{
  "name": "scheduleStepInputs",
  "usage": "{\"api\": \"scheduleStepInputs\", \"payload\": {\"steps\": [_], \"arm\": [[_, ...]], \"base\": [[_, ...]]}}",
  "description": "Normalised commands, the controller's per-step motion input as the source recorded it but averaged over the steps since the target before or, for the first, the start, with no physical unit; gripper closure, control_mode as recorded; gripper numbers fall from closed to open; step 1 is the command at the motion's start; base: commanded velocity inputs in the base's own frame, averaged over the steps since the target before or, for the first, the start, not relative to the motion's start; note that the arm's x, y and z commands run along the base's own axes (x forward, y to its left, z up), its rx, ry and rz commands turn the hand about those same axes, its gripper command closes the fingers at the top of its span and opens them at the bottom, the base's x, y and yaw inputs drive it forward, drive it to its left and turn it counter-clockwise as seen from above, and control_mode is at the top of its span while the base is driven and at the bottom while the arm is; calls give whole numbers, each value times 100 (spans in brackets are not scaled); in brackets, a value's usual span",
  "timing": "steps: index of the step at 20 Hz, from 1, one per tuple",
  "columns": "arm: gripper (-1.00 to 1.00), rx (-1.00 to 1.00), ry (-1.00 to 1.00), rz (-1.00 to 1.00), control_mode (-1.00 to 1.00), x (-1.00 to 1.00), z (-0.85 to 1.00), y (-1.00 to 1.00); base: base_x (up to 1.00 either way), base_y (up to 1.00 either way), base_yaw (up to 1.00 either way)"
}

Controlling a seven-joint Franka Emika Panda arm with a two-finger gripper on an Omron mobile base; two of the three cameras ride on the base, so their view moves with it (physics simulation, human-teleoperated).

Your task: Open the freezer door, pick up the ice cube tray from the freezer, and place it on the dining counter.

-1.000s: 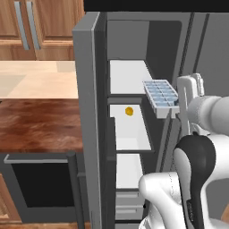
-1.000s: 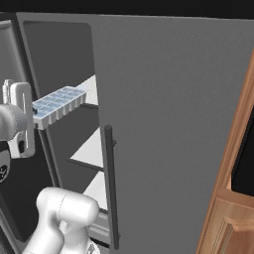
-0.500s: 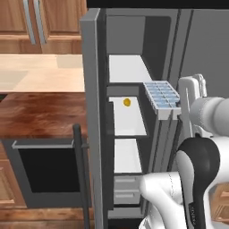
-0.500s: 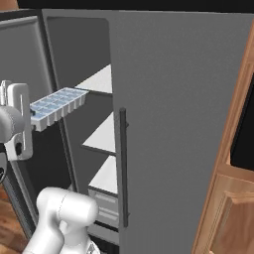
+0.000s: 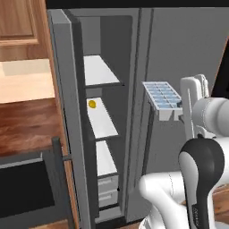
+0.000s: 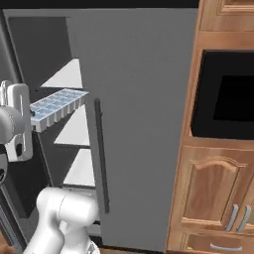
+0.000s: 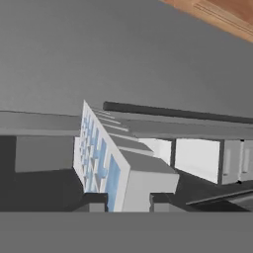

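Ice cube tray (image 5: 163, 98) — small pale blue-white plastic rectangle, a grid of little square cells on top, plain white side walls. Held in the air in front of the open freezer (image 5: 103, 134), clear of its shelves and roughly level. Its long axis runs straight out from the gripper (image 7: 127, 200), the far end pointing toward the fridge front.

Gripper — two small dark fingers (image 7: 94, 200) clamped together on the near short end of the tray; in the hand view the tray rises from between the tips, tilted by the roll of the camera.

Freezer — tall, narrow, grey-walled, matte; flat white shelves (image 5: 100, 71) stacked inside, drawers at the bottom. A small yellow object (image 5: 92, 104) sits on the middle shelf.

Freezer door (image 5: 67, 134) — matte grey, swung open, seen edge-on at the left of the compartment.

Neighbouring door (image 6: 144, 124) — plain matte grey, shut, with a long vertical dark bar handle (image 6: 100, 154).

Kitchen counter (image 5: 27, 129) — glossy dark reddish-brown wood grain, lying left of the open door, so well apart from the tray and on the far side of that door. The dining counter is out of view; the carry swings right, away from the freezer.
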Motion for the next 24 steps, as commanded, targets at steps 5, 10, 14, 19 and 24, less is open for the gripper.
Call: {"api": "scheduleStepInputs", "payload": {"steps": [5, 10, 14, 19, 24], "arm": [[100, 0, 0, 0, 100, 0, 0, 0], [100, 0, 0, 0, 100, 0, 0, 0], [100, 0, 0, 0, 100, 0, 0, 0], [100, 0, 0, 0, 100, 0, 0, 0], [100, 0, 0, 0, 100, 0, 0, 0]], "base": [[-25, -30, -65], [-7, -34, -73], [0, -23, -85], [2, -25, -85], [7, -24, -83]]}}
